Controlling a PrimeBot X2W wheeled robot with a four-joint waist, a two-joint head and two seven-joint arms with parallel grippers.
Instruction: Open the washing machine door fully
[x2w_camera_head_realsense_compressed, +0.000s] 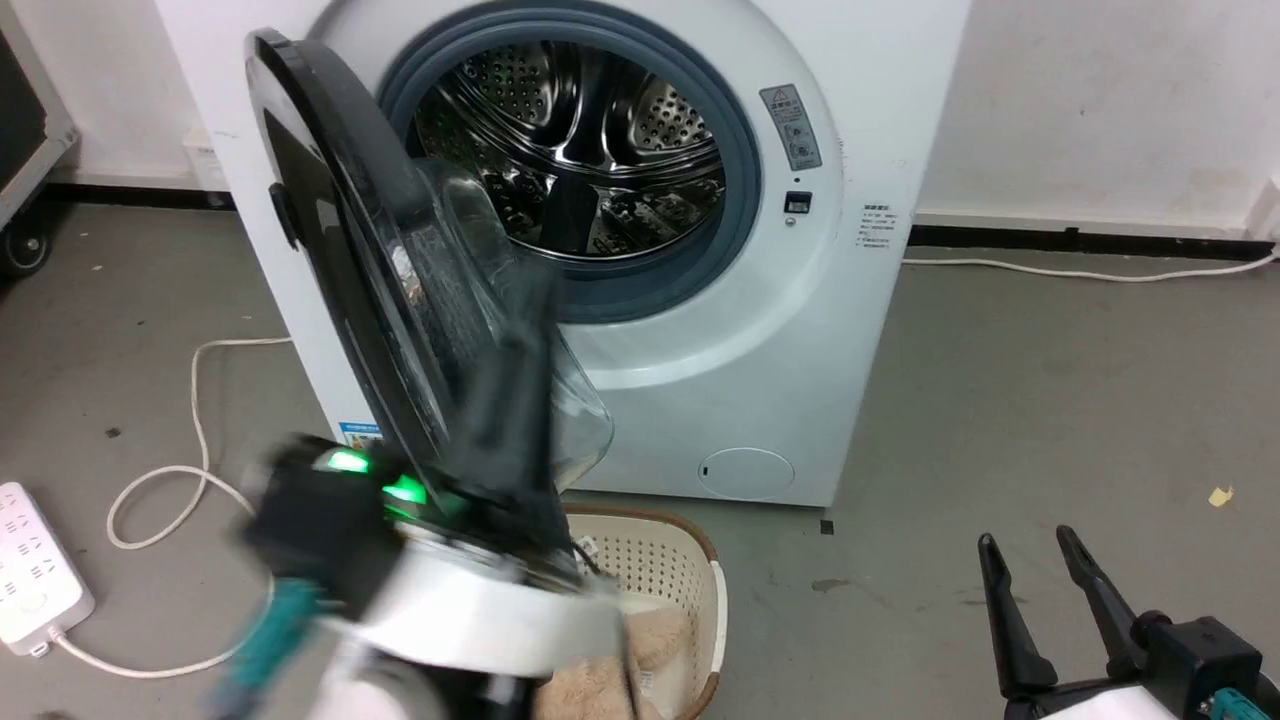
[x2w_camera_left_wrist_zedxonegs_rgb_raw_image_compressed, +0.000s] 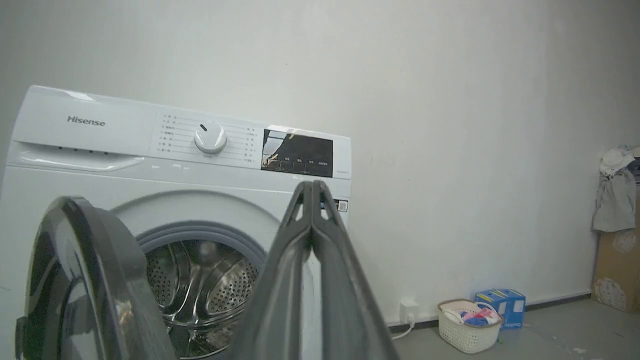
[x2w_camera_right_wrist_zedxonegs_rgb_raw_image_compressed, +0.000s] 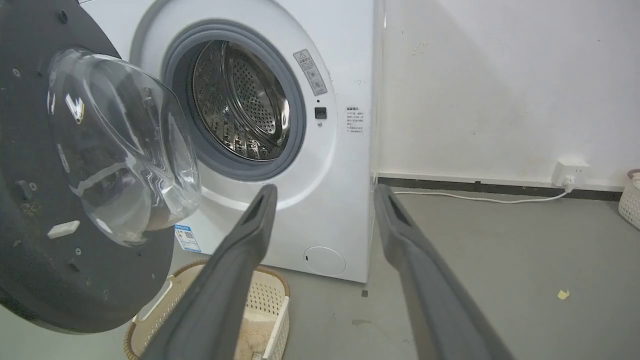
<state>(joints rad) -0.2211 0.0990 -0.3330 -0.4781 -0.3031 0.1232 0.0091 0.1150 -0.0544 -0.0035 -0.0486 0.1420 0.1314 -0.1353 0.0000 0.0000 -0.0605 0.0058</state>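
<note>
The washing machine door (x2w_camera_head_realsense_compressed: 330, 250) is a glossy black disc with a bulging clear glass bowl (x2w_camera_head_realsense_compressed: 470, 290). It stands swung out on its left hinge, roughly edge-on to me, with the steel drum (x2w_camera_head_realsense_compressed: 580, 150) exposed. My left gripper (x2w_camera_head_realsense_compressed: 532, 300) is a dark blur rising in front of the bowl. Its fingers (x2w_camera_left_wrist_zedxonegs_rgb_raw_image_compressed: 300, 240) are pressed together on nothing, and the door (x2w_camera_left_wrist_zedxonegs_rgb_raw_image_compressed: 85, 280) is just to their left; I cannot tell if they touch it. My right gripper (x2w_camera_head_realsense_compressed: 1035, 560) is open at the lower right, far from the door (x2w_camera_right_wrist_zedxonegs_rgb_raw_image_compressed: 50, 225). Its spread fingers (x2w_camera_right_wrist_zedxonegs_rgb_raw_image_compressed: 250, 235) hold nothing.
A beige laundry basket (x2w_camera_head_realsense_compressed: 690, 560) with tan fabric sits on the floor under the door. A white power strip (x2w_camera_head_realsense_compressed: 30, 580) and its cable (x2w_camera_head_realsense_compressed: 195, 400) lie at the left. A wheeled case (x2w_camera_head_realsense_compressed: 25, 150) is at the far left. Bare grey floor extends right of the machine.
</note>
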